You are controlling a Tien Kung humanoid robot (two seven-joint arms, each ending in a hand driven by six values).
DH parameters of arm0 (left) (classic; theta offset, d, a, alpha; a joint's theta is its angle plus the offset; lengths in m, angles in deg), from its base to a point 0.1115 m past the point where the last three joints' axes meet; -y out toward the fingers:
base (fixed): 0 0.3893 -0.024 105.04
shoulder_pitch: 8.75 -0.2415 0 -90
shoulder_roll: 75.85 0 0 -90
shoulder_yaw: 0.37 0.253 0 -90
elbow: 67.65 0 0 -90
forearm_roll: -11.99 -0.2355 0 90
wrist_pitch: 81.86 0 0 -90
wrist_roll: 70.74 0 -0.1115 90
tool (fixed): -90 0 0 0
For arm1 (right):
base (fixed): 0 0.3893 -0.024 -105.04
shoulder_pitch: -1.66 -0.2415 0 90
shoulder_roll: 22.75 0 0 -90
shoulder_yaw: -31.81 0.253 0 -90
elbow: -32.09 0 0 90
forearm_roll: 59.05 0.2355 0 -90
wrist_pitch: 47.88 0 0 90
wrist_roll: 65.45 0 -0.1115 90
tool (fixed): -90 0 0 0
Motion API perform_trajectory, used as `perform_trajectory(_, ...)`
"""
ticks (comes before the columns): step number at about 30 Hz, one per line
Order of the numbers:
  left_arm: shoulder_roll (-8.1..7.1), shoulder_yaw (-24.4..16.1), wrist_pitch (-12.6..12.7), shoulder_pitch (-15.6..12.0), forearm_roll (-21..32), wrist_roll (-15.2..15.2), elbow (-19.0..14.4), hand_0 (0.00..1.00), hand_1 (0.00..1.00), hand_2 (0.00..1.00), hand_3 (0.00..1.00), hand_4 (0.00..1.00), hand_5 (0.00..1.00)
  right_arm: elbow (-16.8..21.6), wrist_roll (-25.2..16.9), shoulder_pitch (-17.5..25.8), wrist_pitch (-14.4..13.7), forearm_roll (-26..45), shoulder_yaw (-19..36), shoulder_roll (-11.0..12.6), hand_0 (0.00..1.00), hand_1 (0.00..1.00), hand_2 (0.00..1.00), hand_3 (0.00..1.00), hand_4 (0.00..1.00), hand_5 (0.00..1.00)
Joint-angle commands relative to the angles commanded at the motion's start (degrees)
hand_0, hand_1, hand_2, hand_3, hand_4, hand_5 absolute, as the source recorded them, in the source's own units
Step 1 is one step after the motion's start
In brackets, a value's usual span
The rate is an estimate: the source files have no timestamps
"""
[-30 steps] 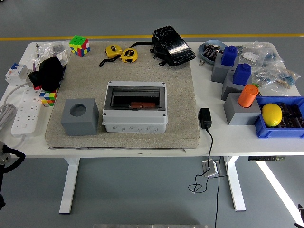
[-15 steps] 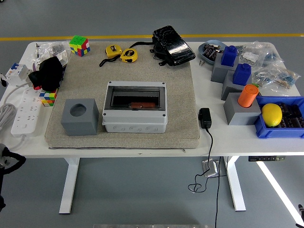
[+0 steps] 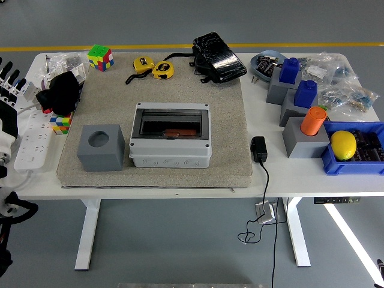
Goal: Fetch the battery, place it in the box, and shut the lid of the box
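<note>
Clearly I was at the very start: my left hand [image 3: 8,90] stood at the bench's [image 3: 264,180] left edge, over the white power strip [image 3: 33,138], fingers spread wide and holding nothing, while my right hand was just in view at the bottom-right corner. The grey box [image 3: 171,135] sat in the middle of the beige mat [image 3: 228,120], its dark lid apparently lying flat over it; a reddish cylinder [image 3: 180,132] showed through, though I could not tell whether that was the battery. I judged the fetch not yet begun. The next move called for locating the battery, perhaps among the clutter at the right end, before reaching.
</note>
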Motion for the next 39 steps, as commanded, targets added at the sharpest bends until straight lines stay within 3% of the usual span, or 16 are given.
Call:
perform_trajectory(7,0.13,1.4,-3.3,0.0,9.8,2.3,0.2,0.998,0.998,0.998,0.998,0.998,0.998,0.0,-0.1,0.0,0.0,0.2,-0.1,-0.1,0.818,0.755,0.731,0.79,0.998,0.998)
perform_trajectory(9,0.39,2.5,-6.3,0.0,14.9,3.7,-0.2,0.998,0.998,0.998,0.998,0.998,0.998,0.0,-0.1,-0.1,0.0,0.3,-0.1,-0.1,0.818,0.755,0.731,0.79,0.998,0.998)
perform_trajectory(12,0.73,2.8,-7.6,0.1,20.8,4.5,-0.5,0.998,0.998,0.998,0.998,0.998,0.998,0.0,-0.1,-0.1,0.0,0.1,0.1,-0.1,0.817,0.755,0.731,0.79,0.998,0.998)
perform_trajectory(19,0.64,2.7,-7.8,0.1,23.0,4.1,-0.3,0.998,0.998,0.998,0.998,0.998,0.998,0.0,-0.2,-0.2,0.0,0.3,0.0,-0.1,0.817,0.756,0.731,0.79,0.998,0.998)
perform_trajectory(21,0.6,2.1,-7.0,0.0,21.4,3.5,-0.3,0.998,0.998,0.998,0.998,0.998,0.998,0.0,-0.2,-0.1,0.0,0.3,0.1,-0.1,0.817,0.756,0.731,0.79,0.998,0.998)
perform_trajectory(25,0.17,-1.6,0.0,-0.3,11.8,-1.4,-1.5,0.998,0.998,0.998,0.998,0.998,0.998,0.0,-0.2,-0.2,0.0,0.3,0.1,-0.1,0.818,0.755,0.731,0.79,0.998,0.998)
perform_trajectory(28,-0.37,-3.5,4.5,-0.2,4.4,-7.3,-2.8,0.998,0.998,0.998,0.998,0.998,0.998,0.0,-0.2,-0.2,0.0,0.3,0.2,-0.1,0.818,0.755,0.731,0.79,0.998,0.998)
perform_trajectory(29,-0.51,-3.9,5.3,-0.2,2.2,-9.2,-3.2,0.998,0.998,0.998,0.996,0.998,0.913,0.0,-0.2,-0.2,0.0,0.3,0.3,-0.1,0.817,0.755,0.731,0.79,0.998,0.998)
perform_trajectory(35,-0.7,-4.8,5.8,-0.3,-12.4,-19.0,-4.9,0.998,0.998,0.998,0.998,0.998,0.88,0.0,-0.2,-0.2,0.0,0.4,0.4,-0.1,0.817,0.755,0.731,0.79,0.998,0.998)
perform_trajectory(39,-0.58,-4.9,6.4,-0.2,-22.0,-19.2,-4.9,0.998,0.998,0.998,0.998,0.998,0.88,0.0,-0.2,-0.2,0.1,0.2,0.5,-0.2,0.817,0.755,0.731,0.79,0.998,0.998)
